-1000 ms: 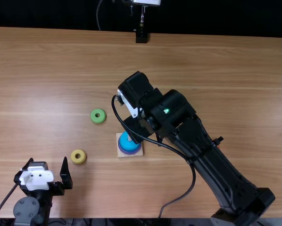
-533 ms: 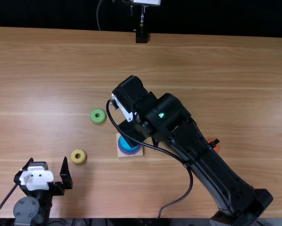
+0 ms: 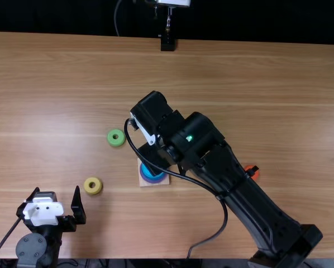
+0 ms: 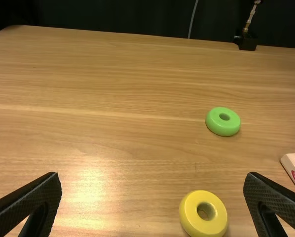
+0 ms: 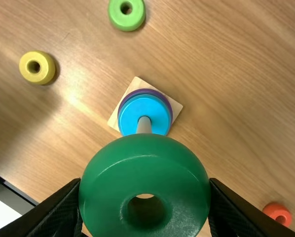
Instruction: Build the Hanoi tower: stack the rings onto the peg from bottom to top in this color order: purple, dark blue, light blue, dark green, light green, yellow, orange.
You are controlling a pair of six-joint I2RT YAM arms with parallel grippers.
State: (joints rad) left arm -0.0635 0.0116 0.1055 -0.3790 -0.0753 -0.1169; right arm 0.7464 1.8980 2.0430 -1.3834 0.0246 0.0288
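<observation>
The right gripper point(image 5: 145, 185) has its two fingers closed on opposite sides of the dark green ring point(image 5: 145, 148). This ring sits above the stack, near the peg point(image 5: 144, 127); whether the peg tip is in its bore cannot be told.

Below it, the light blue ring point(image 5: 131, 109) is the top seated part. The purple ring point(image 5: 145, 90) shows beneath, on the square base point(image 5: 176, 104). The dark blue ring is hard to separate from its neighbours, but is judged to be in place. On that reading, three rings are done and the fourth is in hand.

Four rings remain unseated. After dark green, fit in order the light green ring point(image 5: 119, 19), yellow ring point(image 5: 47, 69) and orange ring point(image 5: 273, 210), all lying on the tabletop point(image 3: 239, 72). The left gripper point(image 4: 152, 175) has its fingers spread and empty.

Rings: round, rounded edges, central bore, smooth glossy finish. Base: pale wood, flat. Peg: pale, slender, cylindrical. Tabletop: light brown wood, straight streaked grain.
</observation>
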